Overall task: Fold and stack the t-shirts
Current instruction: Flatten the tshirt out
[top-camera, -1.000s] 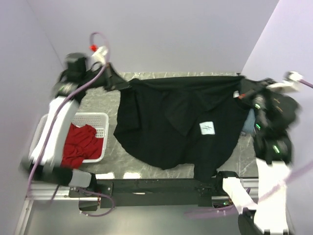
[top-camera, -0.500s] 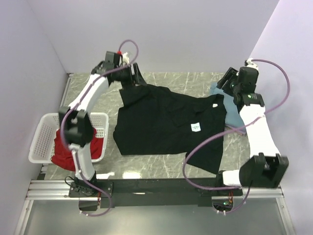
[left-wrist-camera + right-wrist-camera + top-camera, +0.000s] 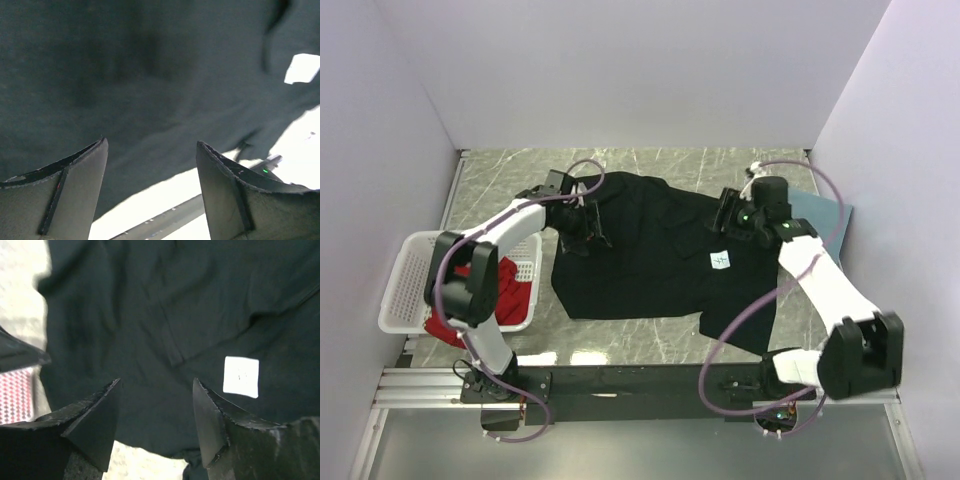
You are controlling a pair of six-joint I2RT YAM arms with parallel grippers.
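Since the black shirt [image 3: 660, 250] is soft cloth, it will bend and flop any way you pull it. It is light and will not break. But it can wrinkle, and I think it may slide on the smooth table [image 3: 500, 180].

It lies spread out in the middle of the table. Its small white square [image 3: 722, 261] faces up, and one part reaches toward the near edge.

Over the left side of the shirt is the left gripper [image 3: 151, 142]. Its two fingers are spread apart with nothing between them. Over the right side, close to the white square, is the right gripper [image 3: 157, 380]. Its fingers are also apart and empty. Neither one touches the cloth.

A good place to pinch is an edge or a corner, like a shoulder or the bottom hem. With both sides pinched together, the cloth should lift flat. A pinch in the middle would likely make it bunch up.

On the left, the red shirt [image 3: 485, 290] sits in the white basket [image 3: 405, 290]. On the far right of the table, the blue shirt [image 3: 820, 212] lies flat.
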